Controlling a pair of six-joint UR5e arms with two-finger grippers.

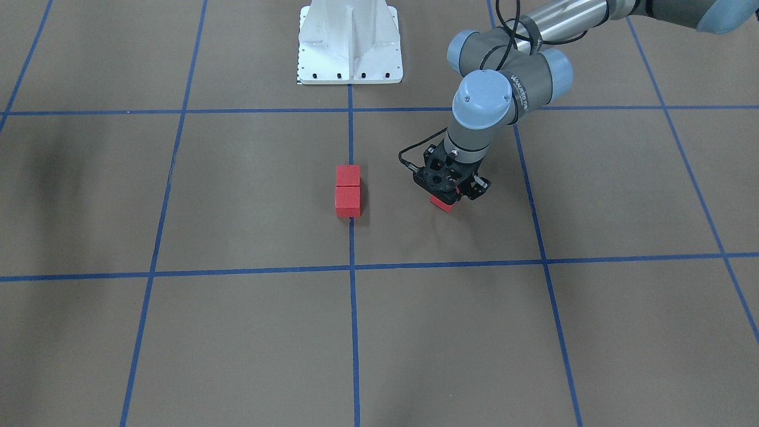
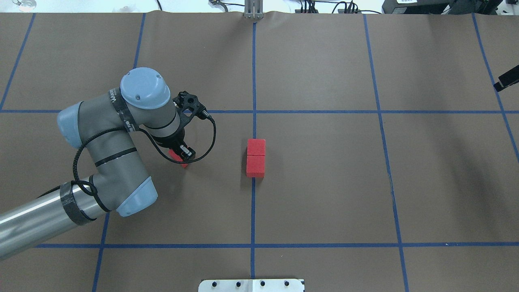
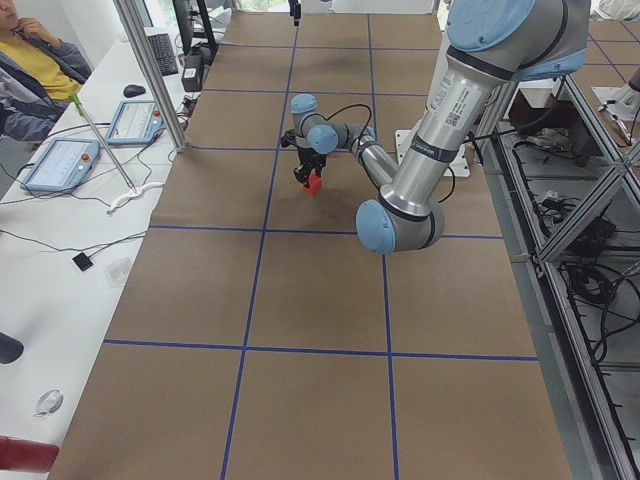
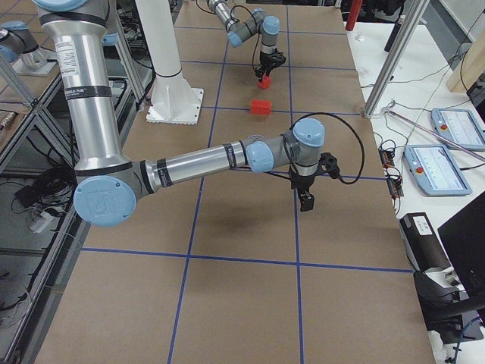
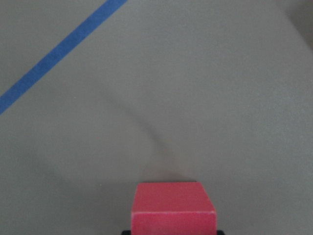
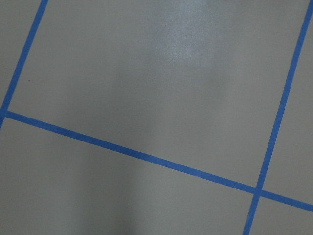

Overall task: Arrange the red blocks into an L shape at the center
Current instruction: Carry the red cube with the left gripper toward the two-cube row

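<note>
Front-facing view: two red blocks (image 1: 348,201) touching end to end at the center (image 1: 278,196), laid along the middle blue tape line (image 1: 351,136), a short way out from the white robot base (image 1: 350,41) at the robot-side edge. To the robot's left of the pair, left gripper (image 1: 452,191) pointing down, clamped on the third red block (image 1: 442,204). Only a red corner visible below the fingers.

Overhead view: same layout. Third red block apart from the pair, roughly level with it, turned askew to the grid. Still resting on the floor.

Left side view: red at the fingertips, nothing more to add.

Right side view: right gripper (image 4: 306,199) hanging near the bench's right end, well apart from every block. Open or closed: cannot tell.

Left wrist view: block low and central between the fingers, bare brown surface ahead, pair out of frame.

Right wrist view: floor and tape only.

Step in hand, by judgement: bringing the last block in to the pair.

Next move, likely: travel toward mid-bench, turn the wrist to square the block with the grid, then set it flush against the side face of one end block, not in line with the pair. Release without nudging the two already placed.
</note>
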